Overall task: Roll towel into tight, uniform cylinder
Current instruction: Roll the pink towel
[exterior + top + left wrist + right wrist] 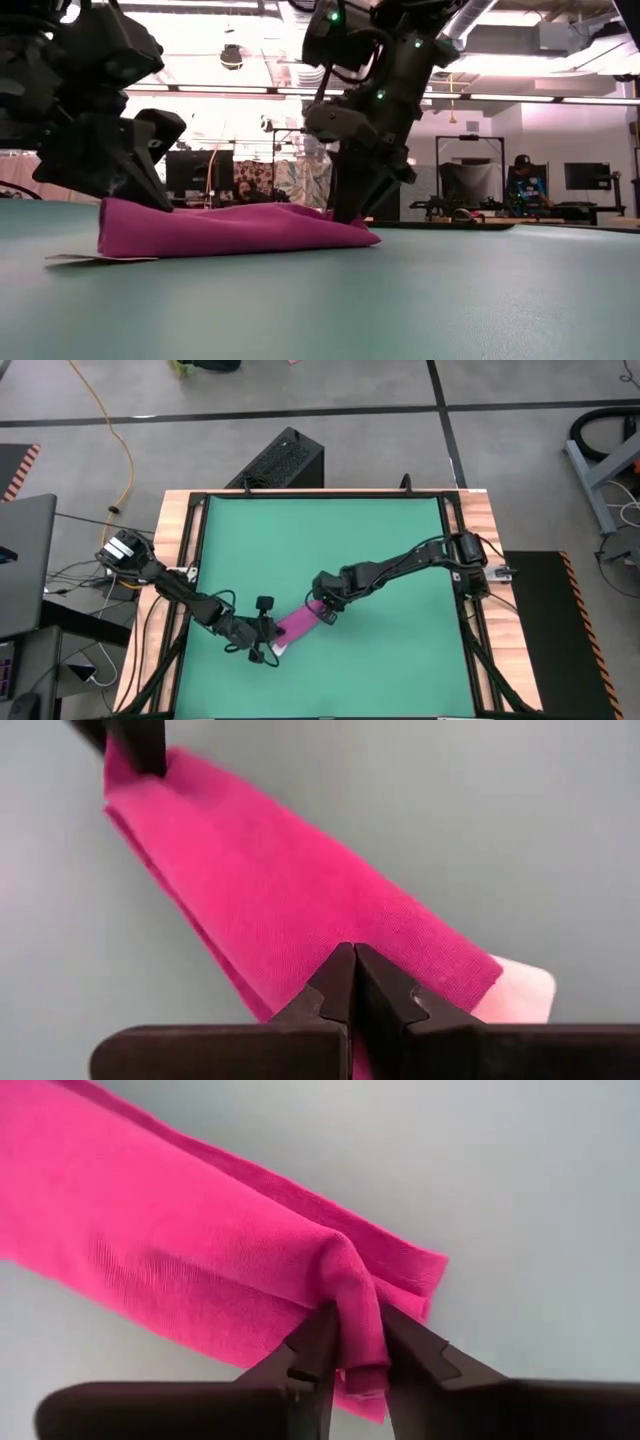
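While the towel (297, 623) lies as a flattened, loosely folded band on the green mat (400, 560), just below centre of the high view, the left gripper (266, 643) stands fully closed at its lower-left end and the right gripper (352, 1342) pinches a raised fold at its upper-right end, jaws slightly parted around the cloth. If the right fingers part further, that fold is likely to slip free and spring back. Uneven tension between the two ends would probably produce a slack, tapered roll rather than a uniform cylinder.
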Available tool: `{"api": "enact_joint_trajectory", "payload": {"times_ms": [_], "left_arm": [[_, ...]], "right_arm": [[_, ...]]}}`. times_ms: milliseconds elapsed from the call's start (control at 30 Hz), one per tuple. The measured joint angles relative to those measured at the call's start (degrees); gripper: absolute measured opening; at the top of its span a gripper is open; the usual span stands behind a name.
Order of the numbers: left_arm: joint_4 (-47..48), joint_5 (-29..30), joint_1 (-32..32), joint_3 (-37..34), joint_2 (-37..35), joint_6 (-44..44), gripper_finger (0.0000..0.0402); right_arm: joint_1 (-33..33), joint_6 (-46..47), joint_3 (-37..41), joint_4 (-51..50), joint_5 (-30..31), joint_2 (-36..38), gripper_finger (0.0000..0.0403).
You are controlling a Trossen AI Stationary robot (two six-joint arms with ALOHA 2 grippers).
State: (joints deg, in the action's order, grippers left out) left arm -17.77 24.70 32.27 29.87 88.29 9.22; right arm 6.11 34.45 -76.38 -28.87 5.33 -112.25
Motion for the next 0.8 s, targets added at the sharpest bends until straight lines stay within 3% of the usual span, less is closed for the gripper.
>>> {"api": "enact_joint_trajectory", "payload": {"times_ms": [367, 633, 700, 800], "left_arm": [[-0.2, 0.0, 0.0, -0.2, 0.0, -0.1, 0.0], [-0.1, -0.2, 0.0, -0.2, 0.0, -0.6, 0.0], [-0.1, -0.3, 0.0, -0.2, 0.0, -0.6, 0.0], [-0.1, -0.3, 0.0, -0.2, 0.0, -0.6, 0.0]], "right_arm": [[0.7, -0.8, 0.0, -0.7, 1.4, 1.8, 0.0121], [1.5, -1.6, -0.1, -4.0, 9.8, 9.0, 0.0138], [2.5, -3.7, -0.1, -2.2, 11.0, 10.1, 0.0137], [4.5, -8.9, 3.0, 11.3, 11.4, 10.4, 0.0128]]}}
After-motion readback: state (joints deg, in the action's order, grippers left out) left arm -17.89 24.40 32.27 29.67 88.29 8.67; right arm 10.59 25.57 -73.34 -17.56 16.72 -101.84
